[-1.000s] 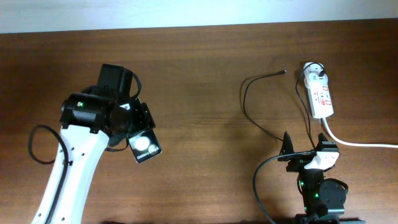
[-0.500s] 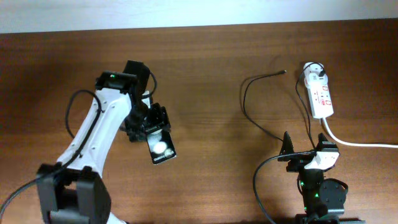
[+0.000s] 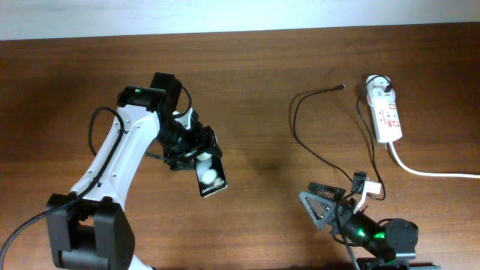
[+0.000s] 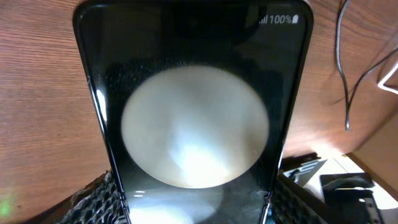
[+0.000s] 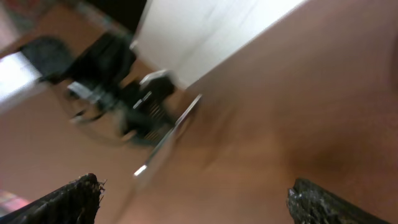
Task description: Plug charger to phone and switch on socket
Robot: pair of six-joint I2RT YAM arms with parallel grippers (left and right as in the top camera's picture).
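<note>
My left gripper (image 3: 193,151) is shut on the phone (image 3: 211,175), a black glossy smartphone with a round white reflection, held above the table left of centre. In the left wrist view the phone (image 4: 193,112) fills the frame between the fingers (image 4: 193,202). The charger's thin black cable (image 3: 297,120) lies in a loop at the right, its connector tip (image 3: 343,87) free on the table. Its white plug adapter (image 3: 380,88) sits at the far end of the socket, a white power strip (image 3: 389,120). My right gripper (image 3: 324,204) is open and empty at the front right, pointing left. Its view is blurred, with the fingers (image 5: 193,199) wide apart.
The strip's thick white cord (image 3: 435,172) runs off the right edge. The black cable passes close to my right wrist. The left arm and phone show blurred in the right wrist view (image 5: 168,134). The black cable also shows in the left wrist view (image 4: 345,74).
My left arm has carried the phone to the right and a little toward the front. My right gripper has tipped over and swung left, fingers open.
</note>
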